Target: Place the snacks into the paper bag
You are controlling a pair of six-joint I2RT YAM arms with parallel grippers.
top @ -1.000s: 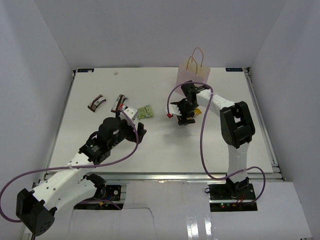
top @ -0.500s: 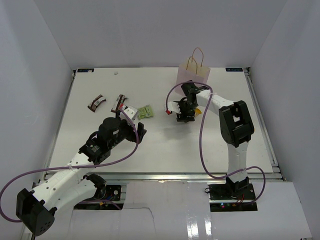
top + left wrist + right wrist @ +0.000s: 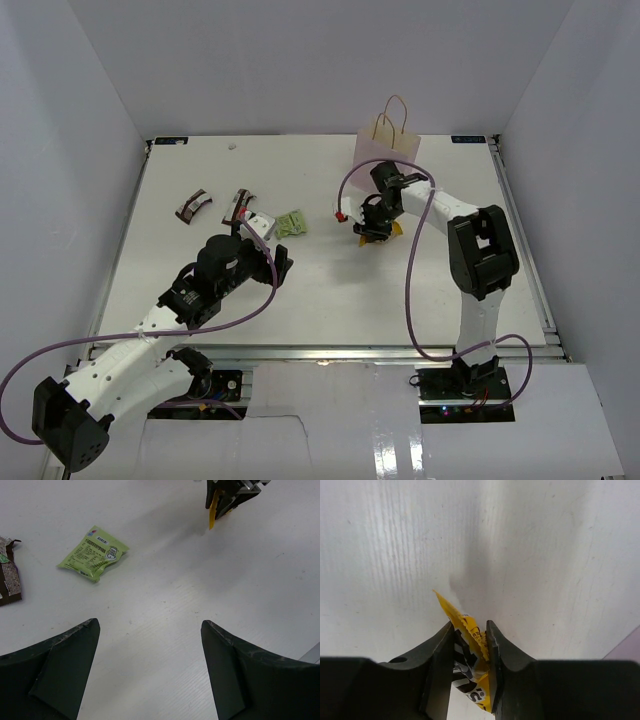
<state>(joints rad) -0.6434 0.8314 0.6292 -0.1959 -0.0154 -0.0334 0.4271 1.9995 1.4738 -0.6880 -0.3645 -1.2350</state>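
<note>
Snacks sit at 9 o'clock on the tabletop (image 3: 330,300): a dark brown bar (image 3: 193,206), a second bar (image 3: 238,206), then a light green pouch (image 3: 291,224) at 1 o'clock of the left claw (image 3: 150,625), whose fingers stand wide apart on nothing. Rightward, the right claw (image 3: 469,625) is clamped on a crinkled yellow candy bag (image 3: 470,642), held edge-on, long axis across the fingers, a corner pointing down. The paper bag (image 3: 385,152) stands upright at 12 o'clock of that claw, near; the right arm is nearer.

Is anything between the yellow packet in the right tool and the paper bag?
Nothing visible. The right tool grips the yellow packet; between it and the upright paper bag only that arm's own wrist is seen.
</note>
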